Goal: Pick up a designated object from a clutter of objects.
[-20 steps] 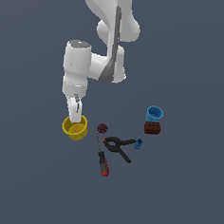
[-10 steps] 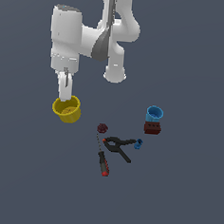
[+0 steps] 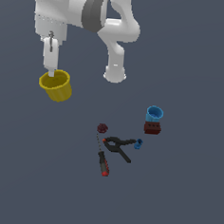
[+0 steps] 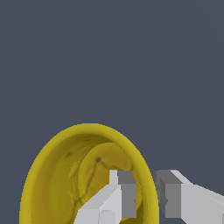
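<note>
High in the exterior view's left, I see the white arm (image 3: 83, 11) filling the upper part of the picture, its wrist pointing down and the gripper (image 3: 51, 72) at the lip of the yellow cup (image 3: 55, 85). The cup hangs tilted from the fingers, well apart from everything else and clear of the grey floor (image 3: 183, 200). In the wrist view I look straight into the yellow cup (image 4: 65, 183): one finger (image 4: 120, 192) sits inside the bowl and the other stands just outside the wall, so the gripper (image 4: 146, 192) is clamped on the rim with the wall pinched between the two pads.

The rest of the clutter lies lower and toward the exterior view's right. The black clamp (image 3: 118, 145) lies flat with its handles spread, a small red-orange tip (image 3: 138, 144) at one end. Just beside it, nearer the camera, the red-black screwdriver (image 3: 103, 161) lies with its thin shaft running up toward the tiny dark red lump (image 3: 101, 128); I cannot tell whether the shaft touches the lump. Further to the exterior view's right, the blue cup (image 3: 154, 113) stands upright, mouth up, and the dark red block (image 3: 152, 128) sits just in front of it, touching or nearly so.
</note>
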